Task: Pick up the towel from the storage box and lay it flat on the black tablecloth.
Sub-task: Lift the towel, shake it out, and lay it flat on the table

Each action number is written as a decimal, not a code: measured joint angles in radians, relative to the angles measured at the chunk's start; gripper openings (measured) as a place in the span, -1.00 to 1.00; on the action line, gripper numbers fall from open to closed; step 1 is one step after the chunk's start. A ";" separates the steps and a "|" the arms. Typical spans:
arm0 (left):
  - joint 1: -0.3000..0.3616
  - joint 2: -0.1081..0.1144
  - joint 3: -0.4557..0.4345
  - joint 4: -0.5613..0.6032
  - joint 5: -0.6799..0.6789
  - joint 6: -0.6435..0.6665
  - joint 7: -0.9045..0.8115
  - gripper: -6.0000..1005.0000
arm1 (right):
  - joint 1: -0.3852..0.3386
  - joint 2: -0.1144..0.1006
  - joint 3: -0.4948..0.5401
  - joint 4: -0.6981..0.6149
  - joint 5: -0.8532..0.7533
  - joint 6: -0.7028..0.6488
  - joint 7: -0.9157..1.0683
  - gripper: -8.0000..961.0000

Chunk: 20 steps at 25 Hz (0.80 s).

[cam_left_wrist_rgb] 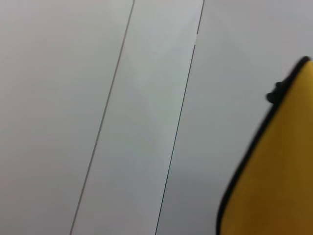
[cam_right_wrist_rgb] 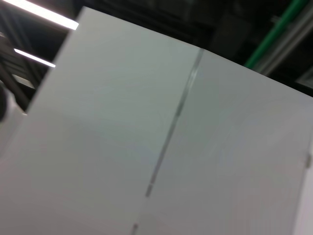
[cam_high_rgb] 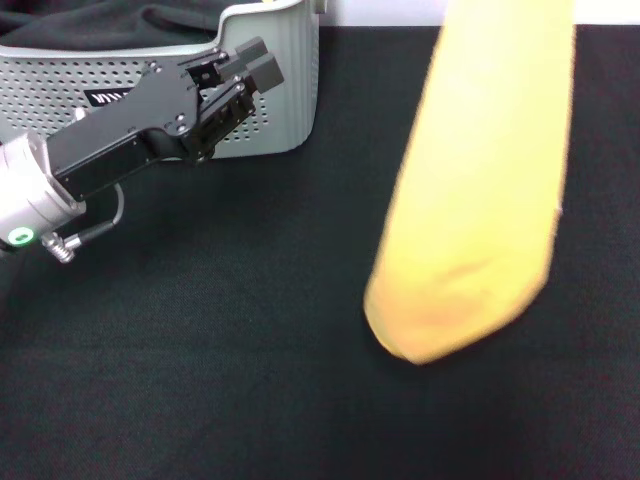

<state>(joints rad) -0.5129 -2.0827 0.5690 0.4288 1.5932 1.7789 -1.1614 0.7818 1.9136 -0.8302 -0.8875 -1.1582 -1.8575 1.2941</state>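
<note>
The yellow-orange towel [cam_high_rgb: 480, 190] hangs down in a long fold from above the top edge of the head view, on the right. Its lower end is over the black tablecloth [cam_high_rgb: 250, 350]; whether it touches the cloth I cannot tell. What holds its top is out of view, and my right gripper does not show. A corner of the towel [cam_left_wrist_rgb: 279, 171] with black edge trim shows in the left wrist view. My left gripper [cam_high_rgb: 255, 65] hovers at the front of the light grey storage box [cam_high_rgb: 285, 90], far left of the towel, with nothing in it.
Dark grey fabric [cam_high_rgb: 110, 25] lies inside the storage box at the back left. Both wrist views look at pale wall panels [cam_left_wrist_rgb: 98, 117]; the right one also shows ceiling lights [cam_right_wrist_rgb: 41, 12] and a green pipe [cam_right_wrist_rgb: 274, 34].
</note>
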 joint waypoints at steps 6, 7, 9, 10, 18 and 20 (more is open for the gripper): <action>0.015 -0.004 0.002 -0.024 -0.001 0.000 0.002 -0.55 | -0.001 -0.039 0.000 0.017 0.030 -0.125 0.037 -0.97; 0.014 -0.004 0.003 -0.030 -0.001 0.000 0.002 -0.55 | 0.003 -0.043 -0.001 0.026 0.032 -0.143 0.040 -0.97; 0.004 -0.005 0.008 -0.047 0.001 0.000 0.002 -0.55 | 0.022 -0.057 -0.006 0.055 0.034 -0.194 0.047 -0.97; -0.003 -0.005 0.011 -0.054 0.005 0.001 0.002 -0.55 | 0.031 -0.061 -0.008 0.064 0.034 -0.211 0.050 -0.97; -0.087 0.032 0.132 -0.046 0.025 0.056 -0.019 -0.55 | 0.074 -0.145 -0.100 0.066 0.029 -0.293 0.065 -0.97; -0.113 0.056 0.136 -0.046 0.025 0.080 -0.050 -0.46 | 0.074 -0.161 -0.129 0.049 0.033 -0.294 0.064 -0.97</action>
<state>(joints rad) -0.6258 -2.0268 0.7050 0.3829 1.6183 1.8586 -1.2110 0.8556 1.7525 -0.9589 -0.8383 -1.1253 -2.1513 1.3585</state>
